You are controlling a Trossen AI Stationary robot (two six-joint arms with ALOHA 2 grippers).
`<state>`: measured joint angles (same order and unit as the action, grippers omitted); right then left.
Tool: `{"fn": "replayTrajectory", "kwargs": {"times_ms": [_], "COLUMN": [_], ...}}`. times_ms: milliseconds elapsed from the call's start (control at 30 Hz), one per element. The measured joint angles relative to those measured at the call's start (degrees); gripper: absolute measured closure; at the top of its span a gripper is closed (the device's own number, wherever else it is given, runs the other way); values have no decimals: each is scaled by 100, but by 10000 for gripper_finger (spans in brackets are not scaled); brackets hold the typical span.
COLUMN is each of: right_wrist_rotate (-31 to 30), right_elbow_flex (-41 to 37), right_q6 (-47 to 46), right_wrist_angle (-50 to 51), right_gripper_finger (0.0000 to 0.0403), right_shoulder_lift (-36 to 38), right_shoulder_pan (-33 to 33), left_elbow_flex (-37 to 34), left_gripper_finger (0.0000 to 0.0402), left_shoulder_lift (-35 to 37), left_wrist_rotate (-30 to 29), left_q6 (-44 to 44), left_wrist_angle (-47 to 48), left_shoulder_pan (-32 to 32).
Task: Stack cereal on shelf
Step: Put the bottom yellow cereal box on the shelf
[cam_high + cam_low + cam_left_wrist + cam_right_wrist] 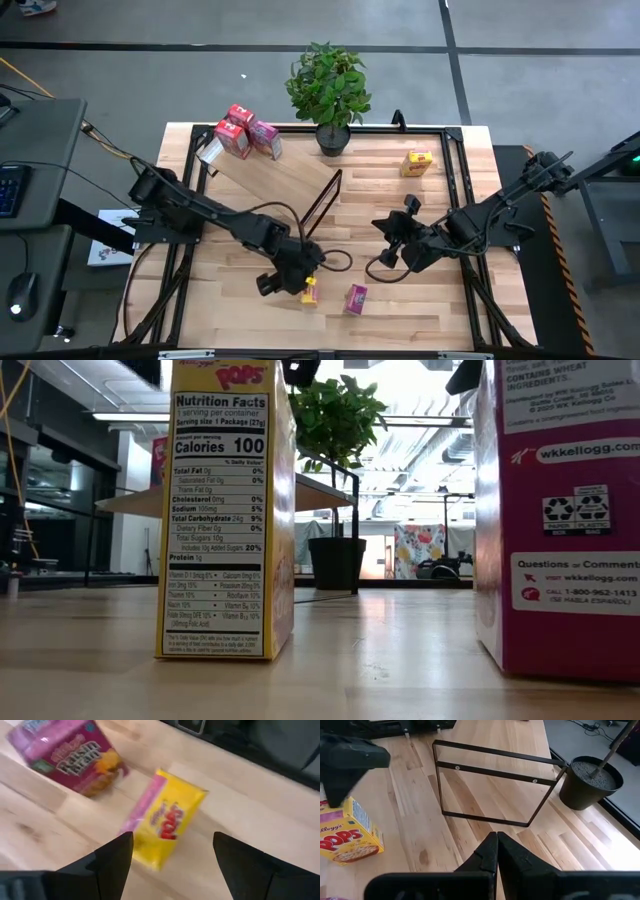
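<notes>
A yellow cereal box [165, 825] stands upright on the table near its front edge, with a pink one [356, 298] to its right. My left gripper [172, 852] hovers open above the yellow box, slanting down, one finger on either side of it and touching nothing. My right gripper [496, 852] waits shut over the table's right half, pointing at the shelf's wire frame [495, 790]. Two red boxes [236, 125] and a pink box [265, 138] sit at the far left end of the slanted shelf board [270, 175]. Another yellow box [417, 162] stands at the far right.
A potted plant [330, 95] stands at the table's far edge, behind the shelf. A black cable loop [380, 262] hangs above the table from my right arm. Black rails [465, 200] frame the tabletop. Bare wood lies between the shelf frame and the far-right yellow box.
</notes>
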<state>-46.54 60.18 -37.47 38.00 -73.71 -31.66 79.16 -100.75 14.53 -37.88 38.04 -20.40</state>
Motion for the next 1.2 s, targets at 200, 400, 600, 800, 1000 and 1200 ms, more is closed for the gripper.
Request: {"fn": "replayTrajectory", "kwargs": {"times_ms": [200,400,600,800,1000,1200], "right_wrist_rotate": [0,-5,-100,-139,-120,-132], "right_elbow_flex": [-1,0,-95,-445,-489,-489], "right_q6": [30,39,39,-171,-234,-77], "right_wrist_angle": [31,42,28,-56,-149,-297], "right_gripper_finger": [402,402,402,402,402,402], "right_shoulder_lift": [-2,-2,-2,-7,-7,-7], "right_shoulder_pan": [0,0,0,13,12,13], "left_elbow_flex": [-37,-35,-35,-32,-26,-33], "left_gripper_finger": [137,137,137,137,137,137], "left_shoulder_lift": [32,17,9,-51,-170,-173], "left_wrist_rotate": [-311,-309,-313,-312,-401,-608], "left_q6": [-334,-781,-1209,-1386,-1540,-1818], "left_wrist_angle": [-340,-381,-414,-466,-321,-462], "left_shoulder_pan": [-67,-79,-79,-133,-147,-186]}}
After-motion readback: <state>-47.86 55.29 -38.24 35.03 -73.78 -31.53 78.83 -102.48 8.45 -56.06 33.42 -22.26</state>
